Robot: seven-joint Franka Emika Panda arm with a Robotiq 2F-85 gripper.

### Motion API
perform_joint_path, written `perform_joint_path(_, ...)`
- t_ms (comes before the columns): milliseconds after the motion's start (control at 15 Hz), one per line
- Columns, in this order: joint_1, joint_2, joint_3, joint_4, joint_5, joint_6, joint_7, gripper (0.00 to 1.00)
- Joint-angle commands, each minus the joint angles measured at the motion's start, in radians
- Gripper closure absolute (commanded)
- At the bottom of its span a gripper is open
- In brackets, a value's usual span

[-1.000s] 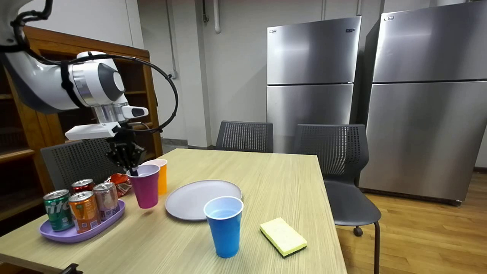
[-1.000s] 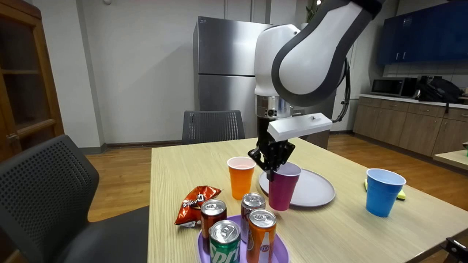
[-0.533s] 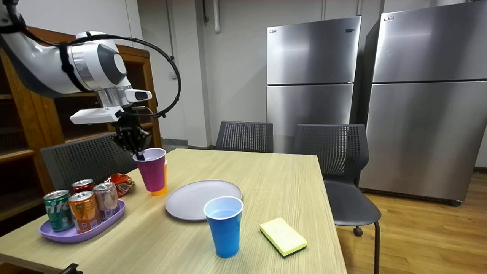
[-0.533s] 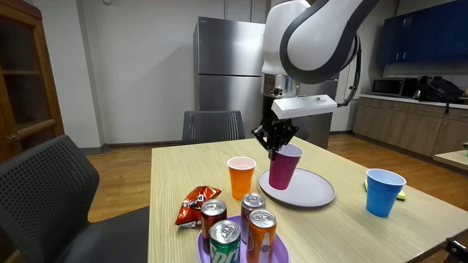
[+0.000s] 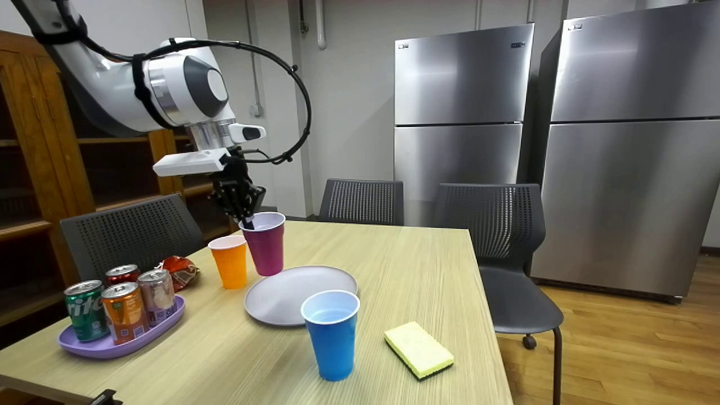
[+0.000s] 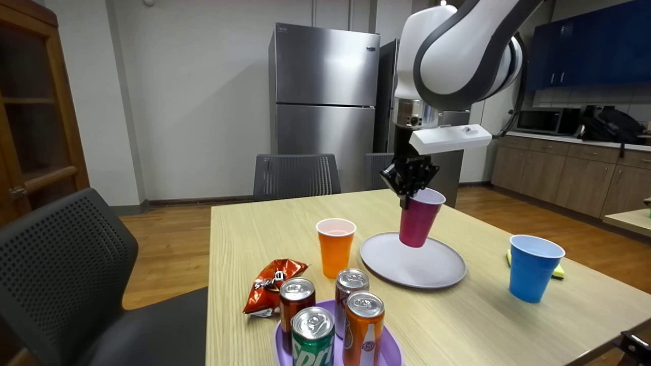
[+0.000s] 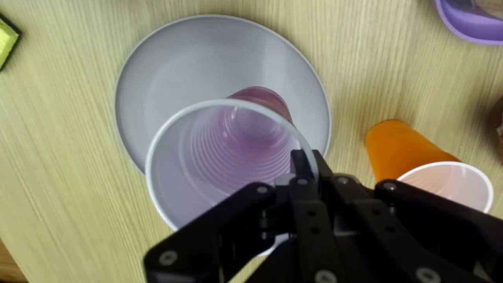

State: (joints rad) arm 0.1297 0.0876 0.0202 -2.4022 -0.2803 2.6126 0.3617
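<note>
Above the grey plate point(image 6: 436, 268), the purple cup point(image 6: 420, 222) is gripped by the end effector point(image 7: 311, 162), mouth upward, long axis almost vertical. It has been carried farther from the orange cup point(image 6: 335, 255).

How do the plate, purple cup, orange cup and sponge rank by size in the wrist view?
Largest to smallest:
1. Plate.
2. Purple cup: it is nearer the camera and hides part of the plate.
3. Orange cup.
4. Sponge: only a corner shows.
</note>
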Motion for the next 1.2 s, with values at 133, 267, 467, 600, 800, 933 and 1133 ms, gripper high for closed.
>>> perform_joint_path(133,-0.056,0.041,-0.030,0.046,0.006,0.001,-0.093,0.99)
perform_joint_path(267,-0.068,0.072,-0.042,0.070,0.013,0.003,-0.115,0.99)
perform_joint_path(467,-0.078,0.122,-0.058,0.111,0.014,0.000,-0.128,0.99)
perform_joint_path(600,-0.078,0.165,-0.072,0.149,0.007,-0.002,-0.127,0.99)
perform_joint_path(800,-0.076,0.223,-0.087,0.204,0.016,-0.006,-0.133,0.99)
perform_joint_path(933,-0.073,0.262,-0.095,0.244,0.019,-0.010,-0.132,0.99)
perform_joint_path(1133,-0.071,0.311,-0.103,0.297,0.026,-0.016,-0.134,0.99)
